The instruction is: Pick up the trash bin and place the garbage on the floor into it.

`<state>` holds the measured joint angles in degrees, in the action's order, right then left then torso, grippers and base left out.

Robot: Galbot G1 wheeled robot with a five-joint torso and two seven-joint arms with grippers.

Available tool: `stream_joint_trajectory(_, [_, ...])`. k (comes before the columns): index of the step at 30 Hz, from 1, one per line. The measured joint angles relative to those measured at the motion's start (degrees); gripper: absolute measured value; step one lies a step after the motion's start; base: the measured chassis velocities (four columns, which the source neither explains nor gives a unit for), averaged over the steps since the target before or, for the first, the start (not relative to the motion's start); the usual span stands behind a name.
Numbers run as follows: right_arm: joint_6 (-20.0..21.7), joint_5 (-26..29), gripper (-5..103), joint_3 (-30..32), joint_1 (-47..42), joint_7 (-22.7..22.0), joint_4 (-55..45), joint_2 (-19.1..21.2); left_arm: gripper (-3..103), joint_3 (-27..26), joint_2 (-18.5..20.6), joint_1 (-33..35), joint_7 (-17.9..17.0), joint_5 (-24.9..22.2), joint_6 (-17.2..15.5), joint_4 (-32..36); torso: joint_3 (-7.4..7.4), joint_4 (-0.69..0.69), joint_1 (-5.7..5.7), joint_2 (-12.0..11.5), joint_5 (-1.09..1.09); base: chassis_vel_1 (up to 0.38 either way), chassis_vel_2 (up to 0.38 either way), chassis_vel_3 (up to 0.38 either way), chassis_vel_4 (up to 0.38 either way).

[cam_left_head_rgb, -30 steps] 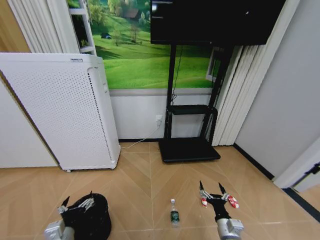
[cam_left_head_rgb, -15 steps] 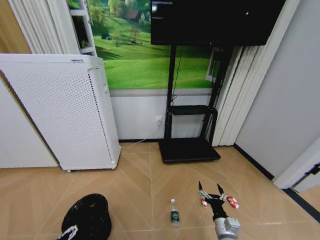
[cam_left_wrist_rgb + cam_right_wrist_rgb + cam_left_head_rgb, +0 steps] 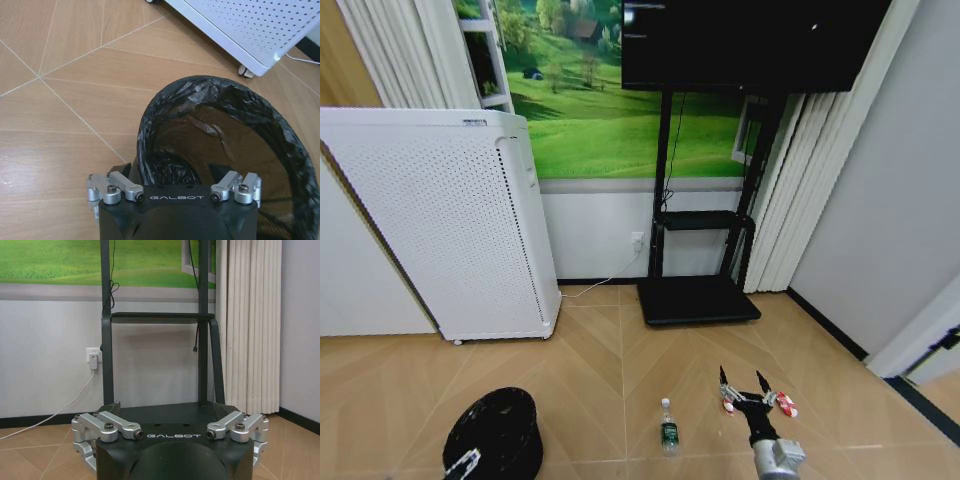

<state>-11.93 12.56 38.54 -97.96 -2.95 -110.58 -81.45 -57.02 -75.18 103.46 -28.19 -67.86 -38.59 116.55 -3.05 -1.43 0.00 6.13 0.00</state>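
The trash bin (image 3: 496,434), small, round and black with a crinkly bag liner, stands on the floor at the lower left. In the left wrist view its open mouth (image 3: 220,145) lies just beyond my left gripper (image 3: 172,174), which is open at the near rim. Only a bit of that gripper (image 3: 463,463) shows in the head view. The garbage lies to the right: a clear bottle (image 3: 668,428) with a green label, and two red-and-white wrappers (image 3: 727,405) (image 3: 785,403). My right gripper (image 3: 741,378) hangs open above the wrappers, holding nothing.
A tall white perforated appliance (image 3: 450,230) stands behind the bin on small wheels (image 3: 244,71). A black TV stand (image 3: 698,295) is against the back wall, with a white cable (image 3: 600,283) running to an outlet. Bare wooden floor lies between bin and bottle.
My left gripper, a second ago open over the bin's top, has dropped back toward the lower edge of the head view. The right gripper has hardly moved. Bin and garbage lie as before.
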Motion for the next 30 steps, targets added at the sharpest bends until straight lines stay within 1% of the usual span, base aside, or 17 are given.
stream_joint_trajectory(1, [0.0,0.0,100,0.0,0.0,0.0,0.0,0.0,88,0.0,0.0,0.0,0.0,0.0,0.0,0.0,0.00,0.00,0.00,0.0,0.00,0.000,0.000,0.000,0.000])
stream_joint_trajectory(3, [0.2,0.7,100,0.2,-0.3,-0.4,-0.6,0.4,78,1.0,0.4,-3.5,-0.6,0.2,0.2,-3.5,-0.01,-0.01,0.00,0.0,-0.02,0.000,0.000,0.000,0.000])
stream_joint_trajectory(4, [0.2,0.7,100,0.2,-0.3,-0.4,-0.6,0.4,78,1.0,0.4,-3.5,-0.6,0.2,0.2,-3.5,-0.01,-0.01,0.00,0.0,-0.02,0.000,0.000,0.000,0.000])
stream_joint_trajectory(7, [0.3,0.9,100,0.4,-0.9,-0.5,-0.8,0.2,61,1.4,0.3,-5.0,-0.9,-1.2,0.3,-5.2,-0.02,-0.01,0.00,0.0,-0.01,0.000,0.000,0.000,0.000])
stream_joint_trajectory(9, [0.3,1.1,100,0.5,-1.0,-0.5,-0.9,0.2,61,1.4,0.2,-5.0,-0.9,-1.6,0.3,-5.3,-0.02,0.00,0.00,0.0,0.00,0.000,0.000,0.000,0.000])
stream_joint_trajectory(11, [0.3,1.6,100,0.5,-1.2,-0.8,-1.2,-0.1,50,1.4,-0.1,-4.8,-0.9,-2.1,0.5,-5.4,-0.03,0.00,0.00,0.0,0.00,0.000,0.000,0.000,0.000])
stream_joint_trajectory(12, [0.3,1.6,100,0.5,-1.2,-0.8,-1.2,-0.1,50,1.4,-0.1,-4.8,-0.9,-2.1,0.5,-5.4,-0.03,0.00,0.00,0.0,0.00,0.000,0.000,0.000,0.000])
stream_joint_trajectory(16, [-1.2,3.0,100,0.4,-0.7,-1.0,-0.9,-0.8,29,1.4,-0.2,-4.4,-0.2,-2.2,1.6,-5.6,-0.04,0.01,0.00,0.1,0.00,0.000,0.000,0.000,0.000])
stream_joint_trajectory(18, [-1.6,3.3,100,0.4,-0.6,-0.8,-0.8,-0.9,29,1.4,-0.1,-4.4,0.0,-2.3,1.9,-5.7,-0.04,0.01,0.00,0.1,0.00,0.000,0.000,0.000,0.000])
stream_joint_trajectory(19, [-2.1,3.5,100,0.4,-0.6,-0.3,-0.6,-1.0,19,1.4,-0.1,-4.4,0.2,-2.5,2.3,-5.8,-0.05,0.00,0.00,0.1,0.00,0.000,0.000,0.000,0.000])
stream_joint_trajectory(21, [-2.5,3.6,100,0.4,-0.6,-0.2,-0.6,-1.1,19,1.5,-0.1,-4.4,0.3,-2.9,2.7,-5.9,-0.05,0.00,0.00,0.1,0.00,0.000,0.000,0.000,0.000])
stream_joint_trajectory(22, [-3.0,4.1,100,0.3,-0.6,-0.3,-0.6,-1.4,7,1.7,-0.2,-4.4,0.4,-3.7,3.4,-6.0,-0.05,0.00,0.00,0.1,-0.01,0.000,0.000,0.000,0.000])
stream_joint_trajectory(24, [-3.4,4.8,100,0.1,-0.5,-0.8,-0.7,-1.6,7,1.8,-0.4,-4.5,0.9,-4.1,3.8,-6.0,-0.05,-0.02,0.00,0.1,-0.01,0.000,0.000,0.000,0.000])
stream_joint_trajectory(26, [-3.9,4.9,100,0.0,-0.5,-1.5,-0.8,-1.9,3,1.9,-0.5,-4.5,1.8,-3.5,4.7,-6.1,-0.06,-0.01,0.00,0.1,-0.01,0.000,0.000,0.000,0.000])
stream_joint_trajectory(27, [-3.9,4.9,100,0.0,-0.5,-1.5,-0.8,-1.9,3,1.9,-0.5,-4.5,1.8,-3.5,4.7,-6.1,-0.06,-0.01,0.00,0.1,-0.01,0.000,0.000,0.000,0.000])
stream_joint_trajectory(29, [-3.8,3.0,100,0.2,-0.7,-1.4,-0.8,-1.9,3,2.2,-0.6,-4.4,3.5,-0.2,7.3,-6.1,-0.06,-0.01,0.00,0.1,-0.01,0.000,0.000,0.000,0.000])
stream_joint_trajectory(30, [-3.7,2.3,100,0.3,-0.7,-0.9,-0.8,-1.9,3,2.4,-0.7,-4.4,4.5,3.3,9.6,-6.1,-0.06,0.00,0.00,0.1,-0.02,0.000,0.000,0.000,0.000])
